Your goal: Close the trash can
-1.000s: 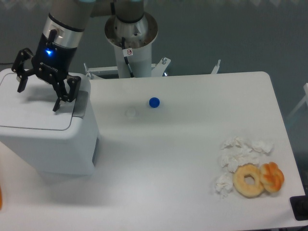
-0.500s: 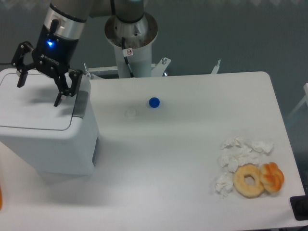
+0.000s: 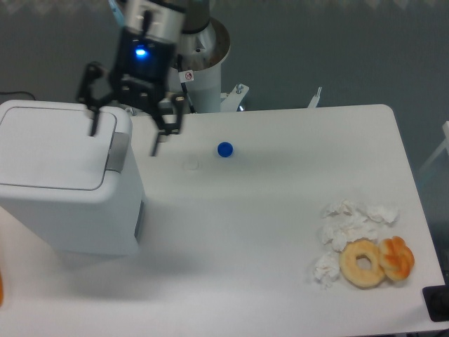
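While the gripper (image 3: pixel 125 134) is hanging with its two fingers spread wide and holding nothing, you are looking at it above the right rim of the trash can (image 3: pixel 66 184), one fingertip (image 3: pixel 92 129) over the lid's right corner and the other off the can's right side, over the table (image 3: pixel 280 210). The trash can is sitting at the table's left end, its flat lid (image 3: pixel 55 146) lying level on the body and its grey latch tab (image 3: pixel 117 152) showing on the right rim. The lid is looking seated, so you are judging the closing as nearly or fully done. If you are checking it, you are pressing lightly on the lid just left of the tab, keeping both fingers clear of the rim. Right of the can a blue cap (image 3: pixel 224 149) is lying; far right of it, tissues (image 3: pixel 351 225) and two doughnuts (image 3: pixel 377 261).
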Controlling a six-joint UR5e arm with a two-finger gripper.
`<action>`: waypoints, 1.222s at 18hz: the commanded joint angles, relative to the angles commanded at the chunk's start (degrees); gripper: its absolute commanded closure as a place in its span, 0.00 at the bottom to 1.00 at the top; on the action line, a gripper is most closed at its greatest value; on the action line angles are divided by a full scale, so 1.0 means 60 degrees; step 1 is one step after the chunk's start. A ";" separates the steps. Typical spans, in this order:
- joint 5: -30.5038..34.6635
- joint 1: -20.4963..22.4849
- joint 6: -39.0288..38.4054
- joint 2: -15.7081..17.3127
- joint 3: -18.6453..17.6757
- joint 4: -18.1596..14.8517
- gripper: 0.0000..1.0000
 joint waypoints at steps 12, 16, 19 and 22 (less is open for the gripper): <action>0.2473 0.2068 0.6666 -0.0615 -0.0161 -0.0015 0.00; 0.2725 0.2390 0.8236 -0.0615 -0.0190 -0.0102 0.00; 0.2696 0.2815 0.8749 -0.0528 -0.0205 -0.0876 0.00; 0.2623 0.3254 0.9540 -0.0338 -0.0205 -0.1857 0.00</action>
